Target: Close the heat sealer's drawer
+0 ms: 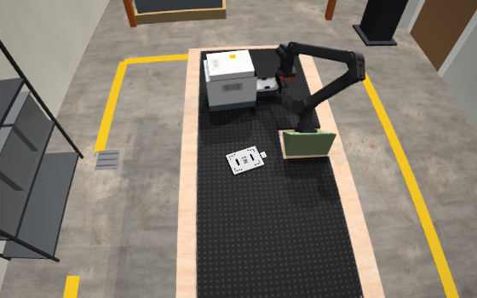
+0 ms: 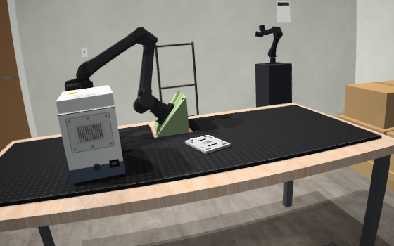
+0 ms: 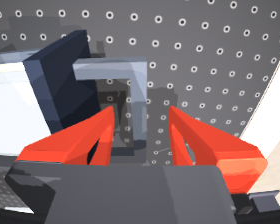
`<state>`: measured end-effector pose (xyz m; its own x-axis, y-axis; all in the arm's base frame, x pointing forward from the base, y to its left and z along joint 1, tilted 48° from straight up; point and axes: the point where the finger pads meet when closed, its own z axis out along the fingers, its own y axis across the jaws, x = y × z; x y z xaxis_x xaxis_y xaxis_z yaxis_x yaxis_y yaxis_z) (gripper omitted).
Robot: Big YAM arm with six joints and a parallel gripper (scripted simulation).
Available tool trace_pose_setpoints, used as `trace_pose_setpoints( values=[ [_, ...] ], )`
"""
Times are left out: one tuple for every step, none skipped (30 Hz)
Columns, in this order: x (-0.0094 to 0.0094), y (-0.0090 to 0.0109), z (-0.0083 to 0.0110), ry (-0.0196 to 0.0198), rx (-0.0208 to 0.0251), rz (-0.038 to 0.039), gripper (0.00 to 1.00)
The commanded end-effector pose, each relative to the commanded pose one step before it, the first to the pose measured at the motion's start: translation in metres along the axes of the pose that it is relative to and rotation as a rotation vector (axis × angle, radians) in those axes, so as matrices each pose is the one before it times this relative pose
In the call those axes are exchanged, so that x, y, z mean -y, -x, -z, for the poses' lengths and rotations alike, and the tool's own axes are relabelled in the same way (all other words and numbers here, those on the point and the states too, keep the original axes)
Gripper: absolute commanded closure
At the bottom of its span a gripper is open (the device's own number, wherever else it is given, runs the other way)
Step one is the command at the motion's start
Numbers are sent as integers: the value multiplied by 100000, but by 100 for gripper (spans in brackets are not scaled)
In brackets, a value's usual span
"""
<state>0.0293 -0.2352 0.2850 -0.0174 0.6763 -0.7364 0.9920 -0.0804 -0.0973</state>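
Observation:
The white heat sealer (image 1: 231, 78) stands at the far end of the black mat; it also shows in the exterior view (image 2: 90, 135). Its drawer (image 1: 267, 85) sticks out to the right, with something pale lying in it; the sheet and frame are too small to make out. A small orange-yellow patch (image 1: 232, 55) sits on the sealer's top. My gripper (image 1: 284, 81) is at the drawer's outer end. In the wrist view the red fingers stand partly open, with the grey drawer handle (image 3: 134, 90) just beyond them and the dark drawer front (image 3: 60, 83) to the left. Nothing is held.
A green wedge (image 1: 308, 143) carries the arm's base at the table's right edge. A white flat plate (image 1: 245, 160) with a small white piece (image 1: 263, 154) beside it lies mid-table. The wooden table rim (image 1: 316, 81) runs close to the right of the gripper.

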Motion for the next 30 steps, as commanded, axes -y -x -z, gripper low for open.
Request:
trace_pose_setpoints(
  values=[
    [-63,1062,771,1297,2713,236,55],
    [1,0,-1,0,0,0,55],
    [0,0,0,0,0,0,55],
    [0,0,0,0,0,0,55],
    [0,0,0,0,0,0,55],
    [0,0,0,0,0,0,55],
    [0,0,0,0,0,0,55],
    [0,0,0,0,0,0,55],
    [0,0,0,0,0,0,73],
    [0,0,0,0,0,0,74],
    [0,0,0,0,0,0,75],
    [0,0,0,0,0,0,76],
    [0,0,0,0,0,0,77],
    [0,0,0,0,0,0,78],
    [0,0,0,0,0,0,78],
    [0,0,0,0,0,0,79],
    [0,0,0,0,0,0,80],
    [0,0,0,0,0,0,81],
    [0,0,0,0,0,0,82],
    [0,0,0,0,0,0,83],
    [0,0,0,0,0,0,84],
    [0,0,0,0,0,0,85],
    [0,0,0,0,0,0,85],
    [0,0,0,0,0,0,85],
    [0,0,0,0,0,0,86],
    [0,0,0,0,0,0,86],
    [0,0,0,0,0,0,87],
    [0,0,0,0,0,0,88],
    [0,0,0,0,0,0,89],
    [0,0,0,0,0,0,90]
  ],
)
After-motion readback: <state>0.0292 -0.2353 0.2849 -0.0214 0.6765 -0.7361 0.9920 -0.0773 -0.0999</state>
